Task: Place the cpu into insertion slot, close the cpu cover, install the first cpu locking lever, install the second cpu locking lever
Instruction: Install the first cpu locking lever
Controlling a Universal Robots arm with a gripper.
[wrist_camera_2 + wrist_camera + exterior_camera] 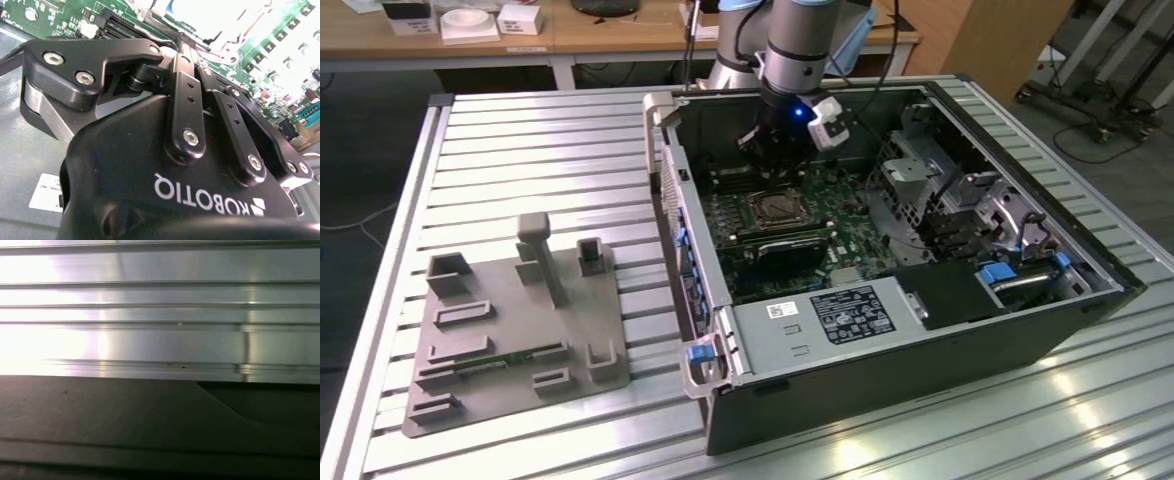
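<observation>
In the exterior view the insertion slot (pixel 774 210) is a square socket with a silver rim on the green board inside the open computer case. Its centre looks dark. I cannot tell the cpu or the cpu cover apart from it there. My gripper (pixel 771 160) hangs inside the case just behind the slot, pointing down at the board. In the second wrist view its black fingers (pixel 186 75) lie pressed together, and the gripper (pixel 187 42) ends beside a bright, washed-out silver patch (pixel 200 20) at the socket. Nothing shows between the fingers.
The case (pixel 720 300) stands on a slatted aluminium table (pixel 520 140), which also shows in the first wrist view (pixel 160 340). A grey box with a black label (pixel 854 315) sits in front of the board. Drive cages (pixel 927 180) are at the exterior view's right, a grey fixture plate (pixel 520 330) at its left.
</observation>
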